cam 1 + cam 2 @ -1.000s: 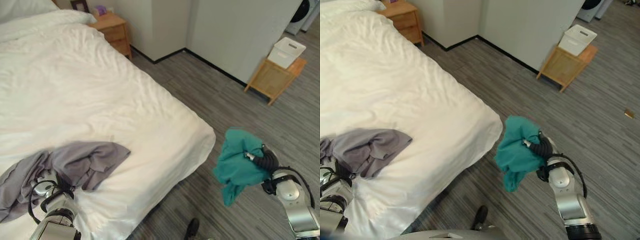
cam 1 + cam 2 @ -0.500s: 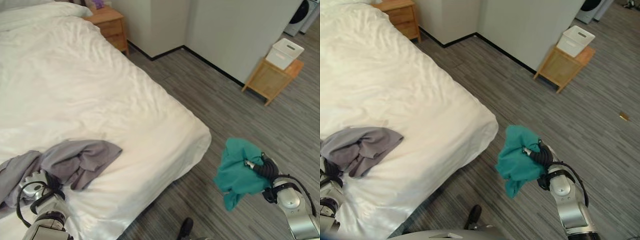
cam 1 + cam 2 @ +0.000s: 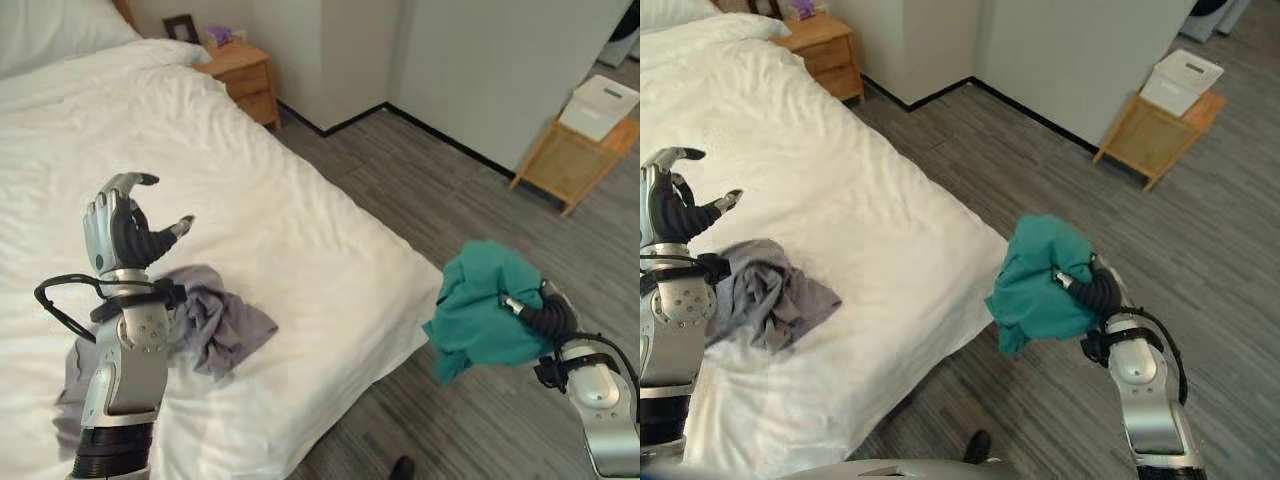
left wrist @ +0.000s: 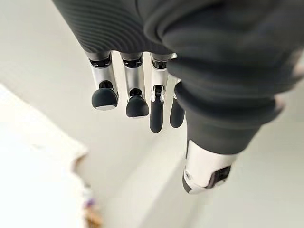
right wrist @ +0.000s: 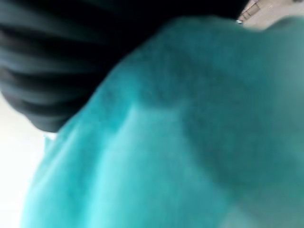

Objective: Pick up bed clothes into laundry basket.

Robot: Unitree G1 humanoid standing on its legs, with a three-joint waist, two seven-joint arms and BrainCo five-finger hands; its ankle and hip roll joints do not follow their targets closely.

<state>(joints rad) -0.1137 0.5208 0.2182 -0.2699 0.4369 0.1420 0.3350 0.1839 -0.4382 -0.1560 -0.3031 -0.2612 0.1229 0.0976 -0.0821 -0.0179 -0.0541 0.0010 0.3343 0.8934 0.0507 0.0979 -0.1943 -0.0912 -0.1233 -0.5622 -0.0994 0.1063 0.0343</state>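
Clothes lie in two places: a grey garment (image 3: 215,322) crumpled on the white bed (image 3: 280,210) near its foot corner, and a teal garment (image 3: 483,310) bunched in the right hand (image 3: 540,310) over the floor (image 3: 440,190) just past that corner. Whether that hand's fingers are closed I cannot tell; cloth hides them. The left hand (image 3: 120,232) is raised above the grey garment, fingers loosely spread, empty. A white basket (image 3: 603,106) sits on a wooden stand (image 3: 560,160) by the wall, well apart.

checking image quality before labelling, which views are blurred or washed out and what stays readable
Right wrist view: teal cloth smeared soft, far too close to focus. Left wrist view: left hand sharp, the room behind it pale and out of focus. Both eye views: even light, grey cloth and white bed readable, sheet bright but its wrinkles show.
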